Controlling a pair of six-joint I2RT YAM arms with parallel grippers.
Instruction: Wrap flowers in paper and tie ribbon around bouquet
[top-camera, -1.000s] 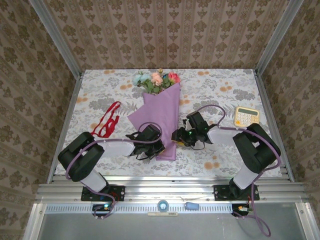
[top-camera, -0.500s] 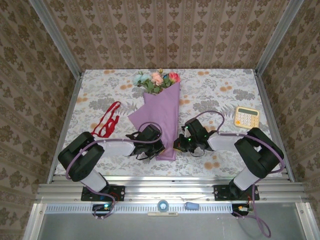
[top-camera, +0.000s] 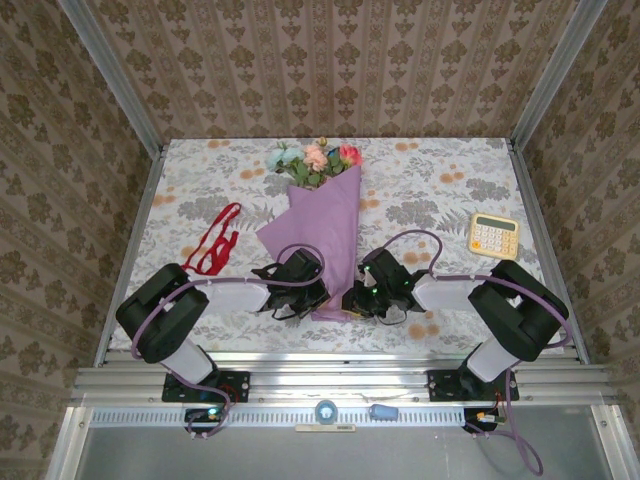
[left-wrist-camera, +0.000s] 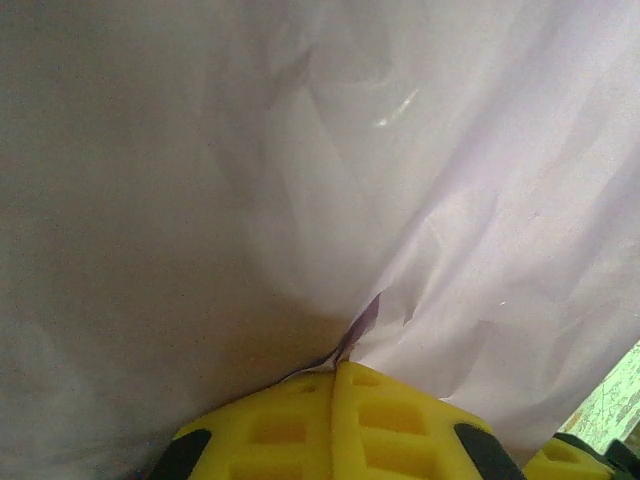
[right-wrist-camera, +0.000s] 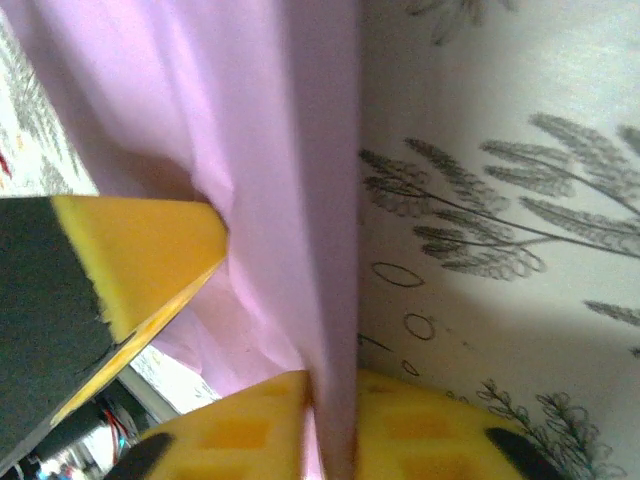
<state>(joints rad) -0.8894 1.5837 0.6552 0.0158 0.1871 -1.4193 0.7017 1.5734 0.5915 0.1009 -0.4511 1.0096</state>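
Paper (left-wrist-camera: 300, 150) sits pinched between the left fingers (left-wrist-camera: 275, 430), clenched tight on a lilac fold. The right fingers (right-wrist-camera: 420, 415) are still closing on its right edge. Both are at the near tip of the bouquet (top-camera: 330, 225), which lies mid-table (top-camera: 440, 170) with its flowers (top-camera: 312, 158) at the far end. The ribbon (top-camera: 214, 240) lies loose to the left, a calculator (top-camera: 493, 233) to the right

From above the light is bright and even, with faint soft shadows on the tablecloth (top-camera: 440, 165). Just ahead of the left gripper (left-wrist-camera: 336, 385) the paper (left-wrist-camera: 300, 180) is blurred and dim, with one small glint. At the right gripper (right-wrist-camera: 325, 400) it is soft-focused, a grey shadow crossing the cloth beside it.
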